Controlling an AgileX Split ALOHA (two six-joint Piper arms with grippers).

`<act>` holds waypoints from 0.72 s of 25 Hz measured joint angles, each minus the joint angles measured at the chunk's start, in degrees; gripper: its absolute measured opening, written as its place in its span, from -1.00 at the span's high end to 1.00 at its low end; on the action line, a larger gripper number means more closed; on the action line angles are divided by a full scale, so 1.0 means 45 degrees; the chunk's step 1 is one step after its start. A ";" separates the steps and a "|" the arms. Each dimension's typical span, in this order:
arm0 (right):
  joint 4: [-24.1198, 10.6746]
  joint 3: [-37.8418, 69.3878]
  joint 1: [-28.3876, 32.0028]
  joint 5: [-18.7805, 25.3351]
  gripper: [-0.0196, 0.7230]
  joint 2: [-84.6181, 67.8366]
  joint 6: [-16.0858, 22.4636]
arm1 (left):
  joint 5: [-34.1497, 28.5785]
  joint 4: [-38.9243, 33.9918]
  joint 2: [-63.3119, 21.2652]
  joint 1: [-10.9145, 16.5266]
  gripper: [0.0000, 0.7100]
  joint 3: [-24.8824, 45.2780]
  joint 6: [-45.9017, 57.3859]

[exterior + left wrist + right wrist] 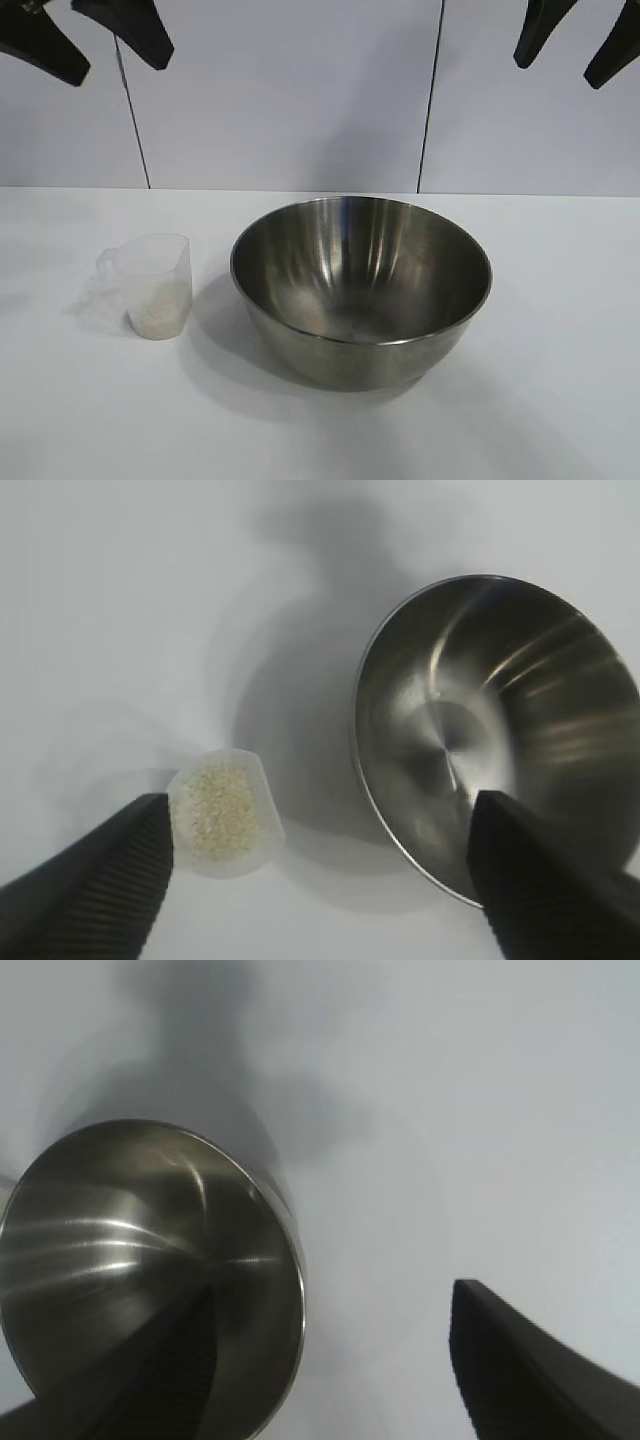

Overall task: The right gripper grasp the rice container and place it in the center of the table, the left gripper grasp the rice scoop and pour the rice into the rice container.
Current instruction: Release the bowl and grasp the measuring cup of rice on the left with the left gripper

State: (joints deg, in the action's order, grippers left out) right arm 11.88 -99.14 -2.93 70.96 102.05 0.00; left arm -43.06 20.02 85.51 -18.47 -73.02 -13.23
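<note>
On the table (pixel 560 400), one rice container (pixel 361 288), one rice scoop (pixel 155 285); two parted, empty grippers: left gripper (pixel 90 45), right gripper (pixel 575 45).

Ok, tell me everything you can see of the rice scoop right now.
The rice scoop is a small translucent plastic cup with tapered sides and a short handle tab facing away from the rice container. It stands upright on the table, beside the container's left side, apart from it. A low layer of rice covers its bottom. Nothing grips it; the left gripper hovers above, open.
</note>
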 joint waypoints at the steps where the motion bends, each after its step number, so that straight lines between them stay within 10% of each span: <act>1: 0.0000 0.0000 0.0000 0.0000 -0.30 0.0000 0.0000 | 0.0323 0.0000 -0.0378 0.0000 -0.66 0.0293 0.0000; 18: 0.0000 0.0000 0.0000 0.0000 -0.30 0.0000 0.0000 | 1.1875 0.0049 -0.4205 -0.1144 -0.66 0.9890 -0.0105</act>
State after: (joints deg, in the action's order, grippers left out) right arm 11.88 -99.14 -2.93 70.96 102.05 0.00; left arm 10.38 20.24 66.59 -23.61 -28.52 -13.70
